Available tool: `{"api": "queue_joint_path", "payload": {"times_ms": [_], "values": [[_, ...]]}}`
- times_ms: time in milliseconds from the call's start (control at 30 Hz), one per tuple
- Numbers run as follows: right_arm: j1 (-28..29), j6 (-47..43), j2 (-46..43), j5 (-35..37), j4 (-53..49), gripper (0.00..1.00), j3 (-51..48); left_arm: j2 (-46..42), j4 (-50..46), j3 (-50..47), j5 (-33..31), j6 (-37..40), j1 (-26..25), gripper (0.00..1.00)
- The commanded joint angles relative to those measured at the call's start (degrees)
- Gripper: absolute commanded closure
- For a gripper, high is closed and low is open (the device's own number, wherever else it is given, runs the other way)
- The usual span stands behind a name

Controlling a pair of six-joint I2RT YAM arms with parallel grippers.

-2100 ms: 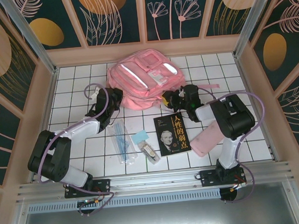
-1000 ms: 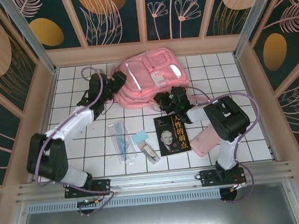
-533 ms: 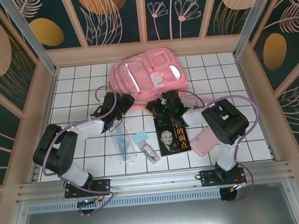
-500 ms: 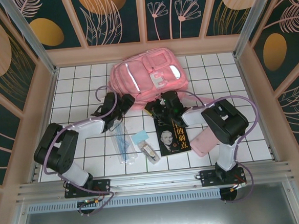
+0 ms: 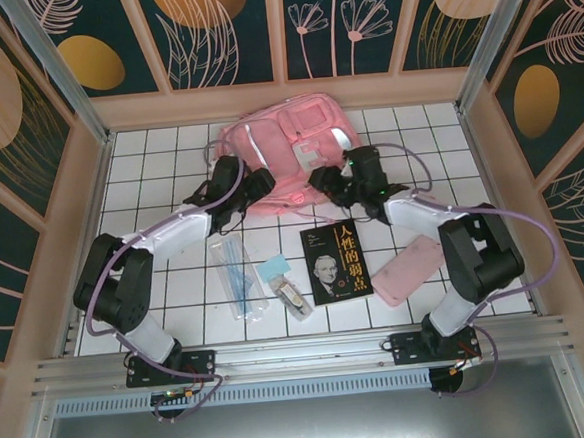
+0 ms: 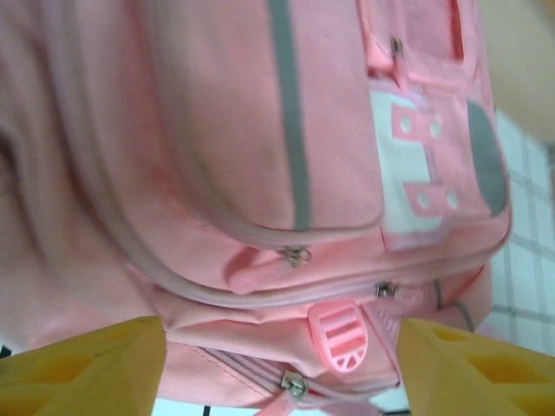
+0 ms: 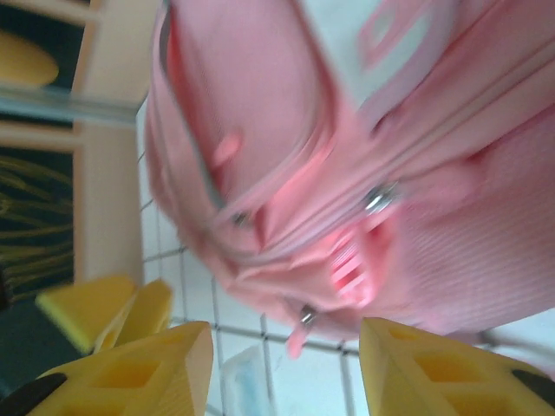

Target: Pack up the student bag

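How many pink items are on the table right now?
2: the student bag at the far middle, and a flat pink pouch at the near right, beside the book. More could hide behind the bag.

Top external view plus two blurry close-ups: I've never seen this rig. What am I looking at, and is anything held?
Two robot arms are bolted at the near edge of the table, seen from an overhead camera. Each close-up comes from a wrist camera; the yellow blocks are that hand's fingers. The left hand and right hand are open by the pink student bag, holding nothing. Also on the table: a book, a flat pink pouch, a clear packet.
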Motion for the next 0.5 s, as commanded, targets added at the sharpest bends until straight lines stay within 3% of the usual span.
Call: {"api": "queue_joint_path", "payload": {"times_ms": [0, 233, 467], "values": [[-3.39, -6.77, 0.37, 2.76, -8.87, 0.48, 0.42, 5.69, -16.03, 7.48, -0.26, 13.63, -2.82, 0.37], [-5.75, -5.03, 5.61, -0.32, -7.5, 0.4, 2.24, 17.22, -34.25, 22.75, -6.46, 23.0, -7.7, 0.42], [-6.0, -2.68, 8.62, -1.78, -3.7, 0.4, 1.88, 21.53, -38.33, 26.74, -6.96, 23.99, -8.46, 0.46]]}}
